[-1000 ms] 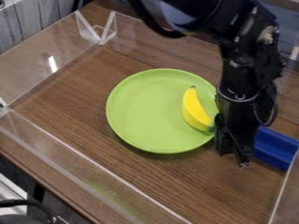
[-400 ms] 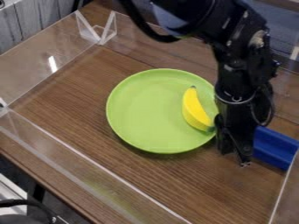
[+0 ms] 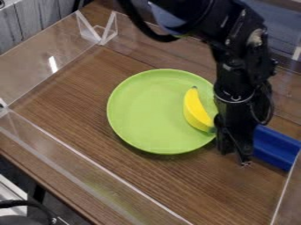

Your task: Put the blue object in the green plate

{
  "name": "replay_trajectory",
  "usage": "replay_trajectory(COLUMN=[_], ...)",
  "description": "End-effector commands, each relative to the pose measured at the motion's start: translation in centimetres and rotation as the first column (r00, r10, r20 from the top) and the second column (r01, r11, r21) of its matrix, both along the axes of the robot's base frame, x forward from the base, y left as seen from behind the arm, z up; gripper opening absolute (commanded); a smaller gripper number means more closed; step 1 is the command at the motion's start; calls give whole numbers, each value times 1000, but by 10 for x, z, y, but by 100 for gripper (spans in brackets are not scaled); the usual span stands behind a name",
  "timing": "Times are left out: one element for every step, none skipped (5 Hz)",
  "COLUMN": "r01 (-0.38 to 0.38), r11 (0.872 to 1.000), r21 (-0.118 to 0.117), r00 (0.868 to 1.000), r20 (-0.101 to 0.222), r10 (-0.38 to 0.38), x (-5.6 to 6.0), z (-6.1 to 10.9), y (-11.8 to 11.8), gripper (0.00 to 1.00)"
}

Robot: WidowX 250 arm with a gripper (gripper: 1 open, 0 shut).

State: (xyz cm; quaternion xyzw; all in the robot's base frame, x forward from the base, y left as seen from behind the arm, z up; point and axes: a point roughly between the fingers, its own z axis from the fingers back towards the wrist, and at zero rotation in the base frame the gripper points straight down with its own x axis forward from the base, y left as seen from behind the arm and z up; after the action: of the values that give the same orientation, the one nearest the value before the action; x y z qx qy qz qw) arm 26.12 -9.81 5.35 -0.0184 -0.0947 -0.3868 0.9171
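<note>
Lying flat on the table, the blue object (image 3: 279, 146) runs rightward, just beside the closed, empty fingers (image 3: 245, 158).

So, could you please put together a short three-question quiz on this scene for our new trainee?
1. True or false: the blue object already lies in the green plate.
2. What rests on the plate's right side? A) the yellow banana B) a red cup C) a spoon
3. Fill in: the gripper points ____ at the wooden table, beside the blue object.

Key:
1. False; it lies on the table, right of the plate.
2. A
3. down
</note>
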Motion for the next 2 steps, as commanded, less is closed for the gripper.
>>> replay_trajectory(r01=[-15, -22], r11=[1000, 999], r21=[-24, -29], r00=[998, 999], r20=[53, 49], r10=[16, 23], x=[10, 11], z=[17, 17], y=[1, 1], gripper=[0, 0])
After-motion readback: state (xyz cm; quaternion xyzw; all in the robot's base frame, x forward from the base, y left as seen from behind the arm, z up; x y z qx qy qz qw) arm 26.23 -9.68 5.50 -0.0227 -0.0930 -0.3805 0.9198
